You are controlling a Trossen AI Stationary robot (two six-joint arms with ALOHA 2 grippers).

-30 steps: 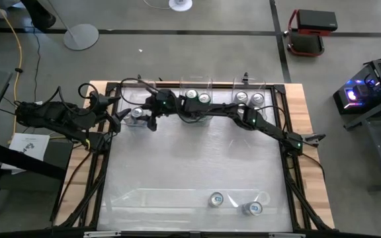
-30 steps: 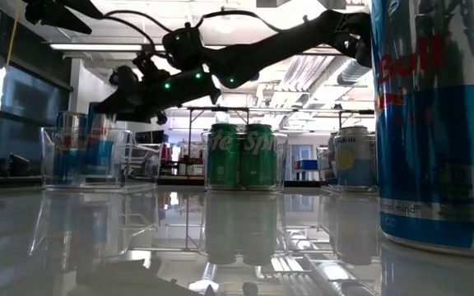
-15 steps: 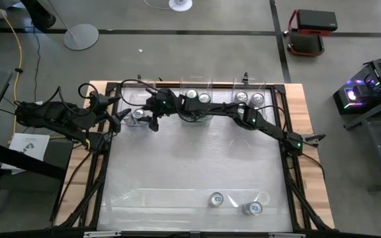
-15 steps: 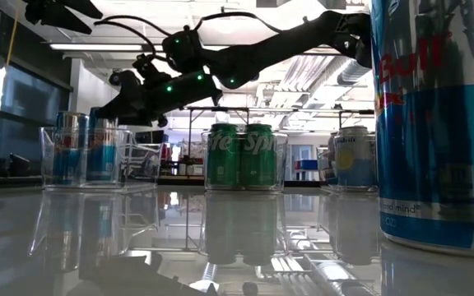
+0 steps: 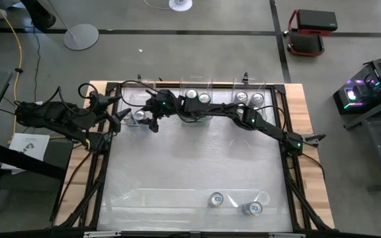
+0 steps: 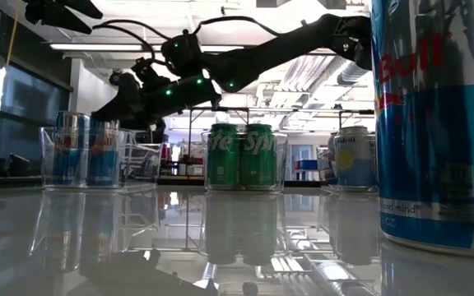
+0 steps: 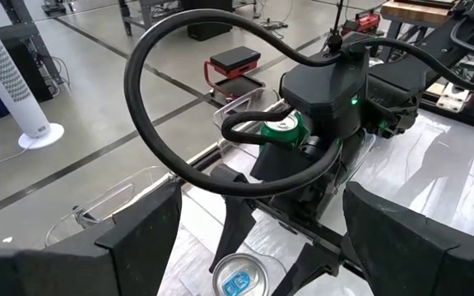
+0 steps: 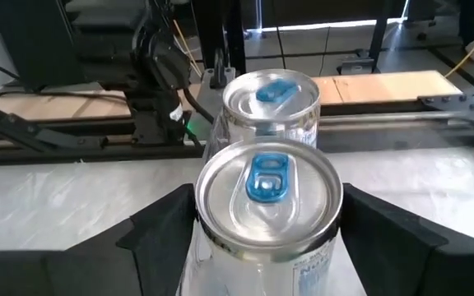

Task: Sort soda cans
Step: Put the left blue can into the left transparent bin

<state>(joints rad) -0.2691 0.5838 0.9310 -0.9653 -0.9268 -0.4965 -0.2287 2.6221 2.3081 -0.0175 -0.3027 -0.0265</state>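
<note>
The left clear bin (image 5: 136,111) at the table's far edge holds two silver-and-blue soda cans (image 6: 71,150) with blue tabs. My right gripper (image 8: 267,215) reaches across the table to this bin (image 5: 153,119) and is part open around the nearer can (image 8: 267,193). The second can (image 8: 270,99) stands just behind it. Green cans (image 6: 241,156) stand in the middle bin and silver cans (image 5: 250,98) in the right bin. Two more cans (image 5: 216,198) (image 5: 252,208) stand near the table's near edge. My left gripper (image 7: 274,247) waits open at the table's left edge (image 5: 119,118). My right gripper is open around the nearer can at its upper wall just under the rim (image 8: 208,238), one finger on either side. The fingers slant down at it from the table's near-right side. The can is upright inside the left bin (image 6: 103,152), its base level with the can beside it.
The three clear bins stand in a row along the far edge. One silver-and-blue can (image 6: 434,123) stands very close to the low camera. A long clear strip (image 5: 177,195) lies near the near edge. The middle of the table (image 5: 197,158) holds nothing.
My right gripper has sunk a little over the left bin and shifted slightly toward the table's left. The can in it has come down and now stands level with the other can in that bin.
</note>
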